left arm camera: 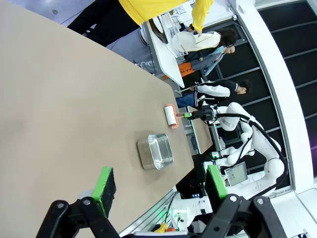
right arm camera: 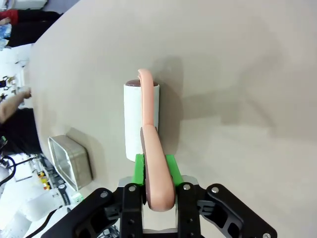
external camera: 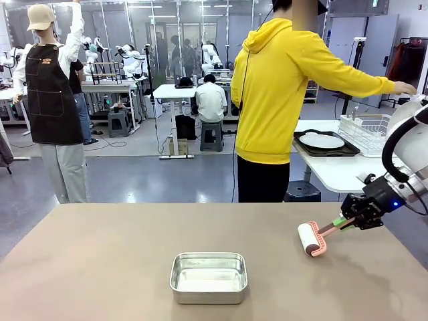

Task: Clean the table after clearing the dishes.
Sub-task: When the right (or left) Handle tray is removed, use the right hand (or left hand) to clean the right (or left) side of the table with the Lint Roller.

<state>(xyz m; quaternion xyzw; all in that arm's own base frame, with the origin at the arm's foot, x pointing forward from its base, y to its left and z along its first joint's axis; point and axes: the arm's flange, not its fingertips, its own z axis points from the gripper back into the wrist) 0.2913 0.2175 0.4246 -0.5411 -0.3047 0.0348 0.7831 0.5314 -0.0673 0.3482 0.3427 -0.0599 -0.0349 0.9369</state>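
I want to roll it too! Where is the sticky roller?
In the front view, the roller is on the table's right side, held by the right hand, right of the pan.

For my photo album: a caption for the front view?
Right gripper holds a lint roller on the table.

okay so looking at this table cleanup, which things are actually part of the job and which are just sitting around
Part of the job:
- table
- lint roller, held by the right gripper
- plate on a dark tray, already on the side table

Just lying about:
- steel pan
- wire rack
- left gripper, open, holding nothing
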